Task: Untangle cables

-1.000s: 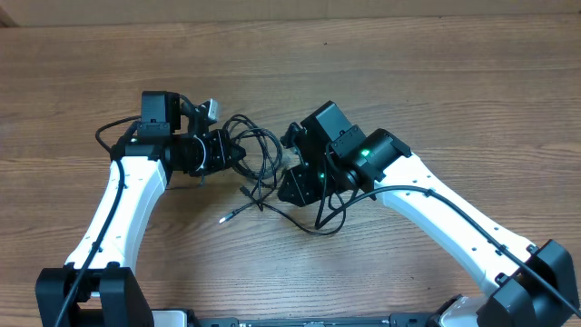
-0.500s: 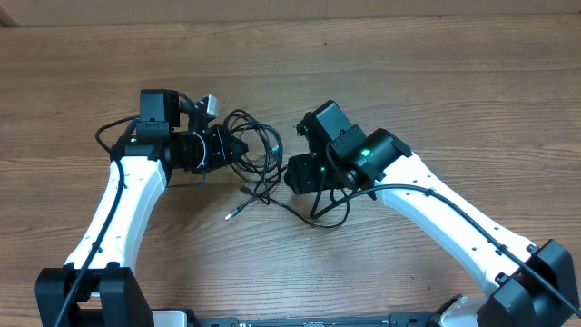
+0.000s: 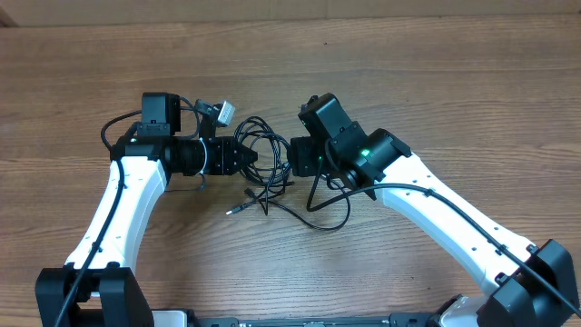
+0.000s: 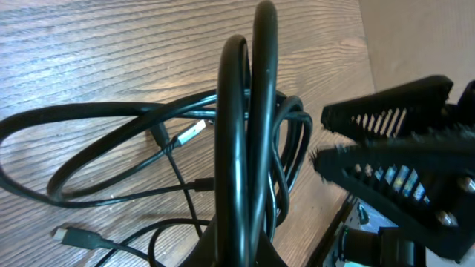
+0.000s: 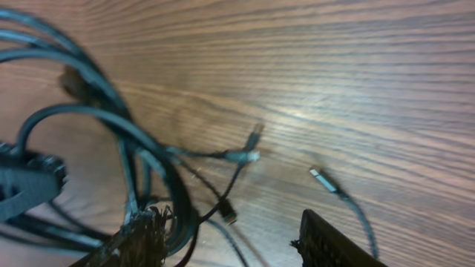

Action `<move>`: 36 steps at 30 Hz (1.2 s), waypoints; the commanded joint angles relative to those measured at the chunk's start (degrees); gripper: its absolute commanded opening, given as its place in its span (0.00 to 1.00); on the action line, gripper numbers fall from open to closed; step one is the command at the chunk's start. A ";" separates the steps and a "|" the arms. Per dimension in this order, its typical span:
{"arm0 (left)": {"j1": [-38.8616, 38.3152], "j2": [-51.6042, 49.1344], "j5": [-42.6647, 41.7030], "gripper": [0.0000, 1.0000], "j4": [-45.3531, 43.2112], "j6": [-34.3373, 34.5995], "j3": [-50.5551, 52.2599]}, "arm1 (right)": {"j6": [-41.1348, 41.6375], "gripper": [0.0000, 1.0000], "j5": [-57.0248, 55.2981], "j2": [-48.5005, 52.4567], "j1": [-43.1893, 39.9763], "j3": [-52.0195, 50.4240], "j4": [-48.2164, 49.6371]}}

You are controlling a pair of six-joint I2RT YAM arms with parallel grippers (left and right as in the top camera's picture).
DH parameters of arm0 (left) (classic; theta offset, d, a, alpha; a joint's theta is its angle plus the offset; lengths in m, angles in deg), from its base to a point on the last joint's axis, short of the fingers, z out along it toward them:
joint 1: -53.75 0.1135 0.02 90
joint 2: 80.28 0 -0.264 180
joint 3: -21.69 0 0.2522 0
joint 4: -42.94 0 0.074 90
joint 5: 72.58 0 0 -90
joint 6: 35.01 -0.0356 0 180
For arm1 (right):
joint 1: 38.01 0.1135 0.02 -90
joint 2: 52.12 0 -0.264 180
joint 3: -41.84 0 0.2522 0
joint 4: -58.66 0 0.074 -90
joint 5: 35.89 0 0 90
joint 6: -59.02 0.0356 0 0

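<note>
The cables (image 3: 269, 145) hang in a tangled bunch of thin black loops above the wooden table between my two grippers. My left gripper (image 3: 247, 156) is shut on several loops of them and lifts those loops upright in the left wrist view (image 4: 251, 111). My right gripper (image 3: 292, 156) is open just right of the bunch. In the right wrist view the right gripper's fingers (image 5: 228, 226) stand wide apart, with the cables (image 5: 111, 126) against the left finger. A loose metal-tipped plug (image 3: 230, 212) lies toward the front.
The wooden table (image 3: 408, 82) extends all round. One cable loop (image 3: 327, 218) trails under the right arm. Loose plugs (image 5: 320, 176) lie on the wood. The right gripper's ridged fingers (image 4: 386, 144) show close by in the left wrist view.
My right gripper has moved toward the far side of the table. My left gripper has shifted right with the cables in it, and the bunch has drawn tighter between the two.
</note>
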 commanded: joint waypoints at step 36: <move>-0.13 -0.02 -10.80 0.04 3.34 -6.38 0.11 | 0.24 0.47 -7.80 6.95 -0.02 -0.11 6.91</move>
